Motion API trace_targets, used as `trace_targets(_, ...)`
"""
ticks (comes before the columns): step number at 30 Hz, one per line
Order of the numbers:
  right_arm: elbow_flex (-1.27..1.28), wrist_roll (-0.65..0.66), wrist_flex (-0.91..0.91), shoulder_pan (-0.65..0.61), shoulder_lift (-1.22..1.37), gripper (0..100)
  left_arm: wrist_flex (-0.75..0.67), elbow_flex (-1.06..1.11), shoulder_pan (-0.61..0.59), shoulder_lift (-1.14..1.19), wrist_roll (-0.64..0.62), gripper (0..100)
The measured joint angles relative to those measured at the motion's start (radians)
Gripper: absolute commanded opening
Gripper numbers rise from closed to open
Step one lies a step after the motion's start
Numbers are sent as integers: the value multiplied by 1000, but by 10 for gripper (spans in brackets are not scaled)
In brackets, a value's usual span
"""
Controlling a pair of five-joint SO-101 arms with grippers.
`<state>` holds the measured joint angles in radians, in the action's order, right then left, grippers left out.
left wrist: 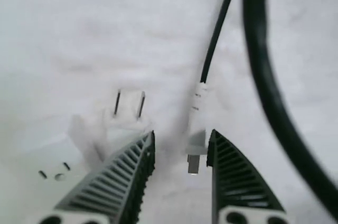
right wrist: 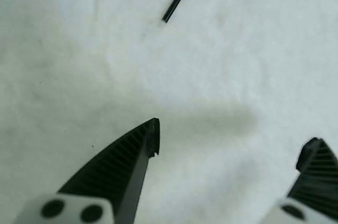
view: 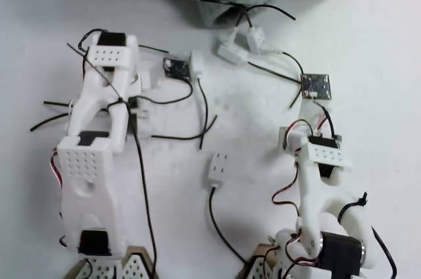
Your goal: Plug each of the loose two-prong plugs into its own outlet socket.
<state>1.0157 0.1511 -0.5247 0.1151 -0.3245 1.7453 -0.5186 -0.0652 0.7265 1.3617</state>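
Closest to the left wrist camera, the left gripper [left wrist: 182,134] points down at the white table [left wrist: 79,34] with its two black ribbed fingers [left wrist: 127,176] apart. Between the fingers lies a small white connector [left wrist: 194,152] at the end of a thin black cable [left wrist: 216,34]. It is very near one finger, but the claw is not clamped on it. Just beside the other finger lies a white two-prong plug [left wrist: 127,113], its two metal prongs pointing away from the gripper. Next to this plug is a white socket piece [left wrist: 31,160] with two small slots in its face. A thicker black cable [left wrist: 264,76] curves past on the far side.

The right gripper [right wrist: 234,133] hangs over bare table with its claw wide apart and nothing between the fingers. One loose black cable end [right wrist: 177,5] lies ahead of it.

From above, the left arm [view: 99,127] is stretched far out from its base, with the wrist bent down to the table. The right arm [view: 316,180] is folded closer to its base. Between the arms lies a white outlet block [view: 219,166] on a black cord. More white plugs [view: 240,45] lie near the far edge.
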Motion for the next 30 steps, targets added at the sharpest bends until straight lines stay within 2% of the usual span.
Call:
trace_targets(25, 0, 0, 0, 0, 0, 401, 6, 0, 5, 94, 0, 172)
trace_targets(30, 0, 0, 0, 0, 0, 401, 5, -9, -40, 104, 0, 172)
